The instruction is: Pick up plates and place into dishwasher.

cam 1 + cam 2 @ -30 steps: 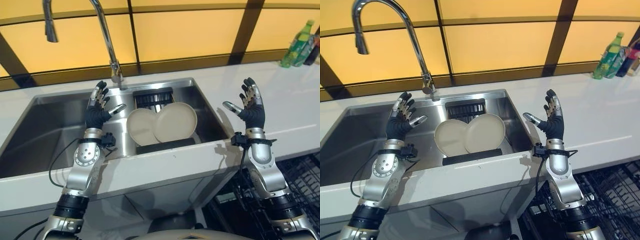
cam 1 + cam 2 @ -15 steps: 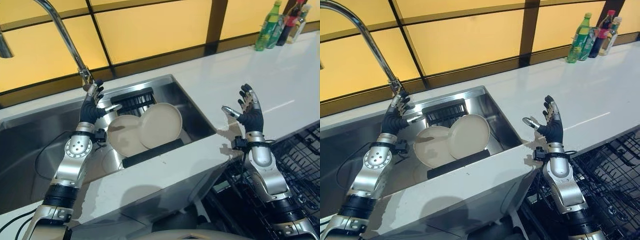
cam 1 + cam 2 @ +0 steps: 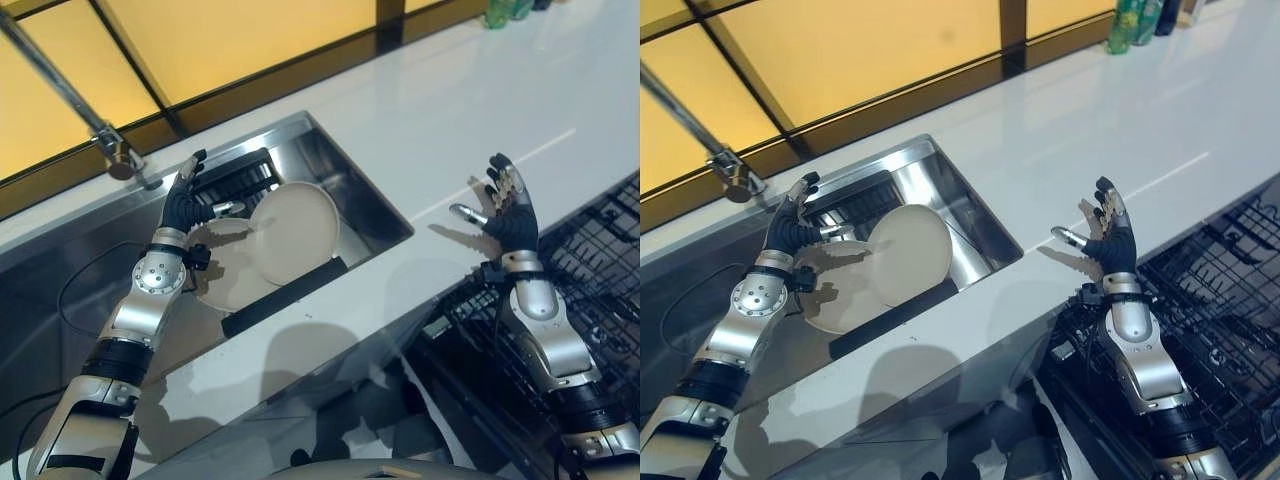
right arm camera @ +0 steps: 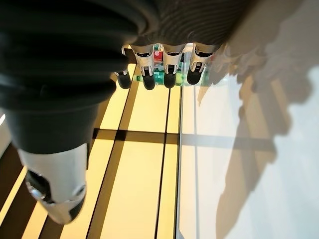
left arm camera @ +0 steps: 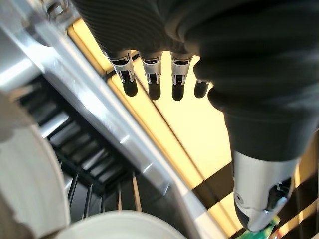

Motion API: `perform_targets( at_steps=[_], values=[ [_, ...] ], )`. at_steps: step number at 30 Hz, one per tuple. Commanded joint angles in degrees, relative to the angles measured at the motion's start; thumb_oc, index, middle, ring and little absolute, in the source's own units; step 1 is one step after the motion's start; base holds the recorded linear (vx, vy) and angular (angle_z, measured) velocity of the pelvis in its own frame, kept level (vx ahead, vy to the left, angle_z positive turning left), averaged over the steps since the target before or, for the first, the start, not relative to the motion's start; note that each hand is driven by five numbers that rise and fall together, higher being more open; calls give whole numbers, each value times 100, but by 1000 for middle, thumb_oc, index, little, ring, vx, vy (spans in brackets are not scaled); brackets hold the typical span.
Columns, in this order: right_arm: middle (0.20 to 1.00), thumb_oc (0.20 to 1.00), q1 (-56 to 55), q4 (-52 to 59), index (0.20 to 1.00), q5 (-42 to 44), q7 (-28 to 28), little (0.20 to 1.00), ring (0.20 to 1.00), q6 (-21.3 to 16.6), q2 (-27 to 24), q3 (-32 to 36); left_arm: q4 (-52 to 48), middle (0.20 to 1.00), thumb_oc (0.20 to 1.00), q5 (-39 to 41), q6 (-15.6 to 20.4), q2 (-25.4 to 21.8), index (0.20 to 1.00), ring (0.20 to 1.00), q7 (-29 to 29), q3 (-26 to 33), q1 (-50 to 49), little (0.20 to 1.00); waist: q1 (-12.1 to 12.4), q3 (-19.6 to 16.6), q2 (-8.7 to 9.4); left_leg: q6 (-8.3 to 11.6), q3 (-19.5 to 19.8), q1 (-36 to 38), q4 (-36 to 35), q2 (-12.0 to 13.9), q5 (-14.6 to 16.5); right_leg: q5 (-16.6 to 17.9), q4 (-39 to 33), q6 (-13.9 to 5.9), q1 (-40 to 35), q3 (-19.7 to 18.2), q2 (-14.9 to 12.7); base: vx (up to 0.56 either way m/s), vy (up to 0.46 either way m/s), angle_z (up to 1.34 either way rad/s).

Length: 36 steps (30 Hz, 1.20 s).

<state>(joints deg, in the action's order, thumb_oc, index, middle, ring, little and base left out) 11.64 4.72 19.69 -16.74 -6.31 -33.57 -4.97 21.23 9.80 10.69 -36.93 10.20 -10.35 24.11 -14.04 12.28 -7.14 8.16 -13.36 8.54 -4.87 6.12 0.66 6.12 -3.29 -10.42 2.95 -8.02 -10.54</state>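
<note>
1. The dishwasher rack (image 3: pixel 600 260) is seen nearest, below the countertop's (image 3: pixel 470 130) front edge.
2. The right hand (image 3: pixel 508 215) is held over that edge, fingers spread, empty.
3. Two cream plates (image 3: pixel 290 230) are propped in the sink (image 3: pixel 350 190).
4. The left hand (image 3: pixel 185 205) is raised beside them, fingers spread, empty.

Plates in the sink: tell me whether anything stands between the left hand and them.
Nothing visible does. The left hand hovers open just to the left of the two plates, which lean in the dark rack inside the sink. The right hand is open over the counter.
</note>
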Motion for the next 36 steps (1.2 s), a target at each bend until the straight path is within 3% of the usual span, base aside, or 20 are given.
perform_targets(
  at_steps=[1,7,12,25,36],
  values=[
    [1000,1000,328,48,1000,33,50,1000,1000,-109,-271,94,336,1000,1000,83,438,-278,1000,1000,54,42,639,1000,-82,38,60,-531,106,-674,869,-391,428,-699,1091,32,465,72,-84,7,124,-7],
    [1000,1000,624,4,1000,18,54,1000,1000,-44,-474,26,743,1000,1000,182,562,-240,1000,1000,0,-239,1098,1000,-257,332,-90,-524,44,-855,927,-504,395,-702,1209,42,736,-44,-148,-29,135,-5],
    [1000,1000,760,-10,1000,-95,38,1000,1000,8,-526,-46,909,1000,1000,310,447,-231,1000,1000,-184,-373,1320,1000,-335,516,-175,-528,33,-951,957,-568,385,-669,1210,69,859,-130,-162,-8,78,-9],
    [1000,1000,747,56,1000,-96,213,1000,1000,186,-866,30,1884,1000,1000,890,-396,-258,1000,1000,-1518,-812,1396,1000,-502,593,-410,-529,-7,-814,907,-697,385,-704,1163,75,743,-190,-227,58,70,-1],
    [1000,1000,553,130,1000,-30,362,1000,1000,169,-999,181,2421,1000,1000,772,-819,-431,1000,1000,-1586,-691,1394,1000,-529,577,-462,-525,32,-735,902,-743,384,-760,1151,99,619,-156,-223,30,12,0]
  ],
)
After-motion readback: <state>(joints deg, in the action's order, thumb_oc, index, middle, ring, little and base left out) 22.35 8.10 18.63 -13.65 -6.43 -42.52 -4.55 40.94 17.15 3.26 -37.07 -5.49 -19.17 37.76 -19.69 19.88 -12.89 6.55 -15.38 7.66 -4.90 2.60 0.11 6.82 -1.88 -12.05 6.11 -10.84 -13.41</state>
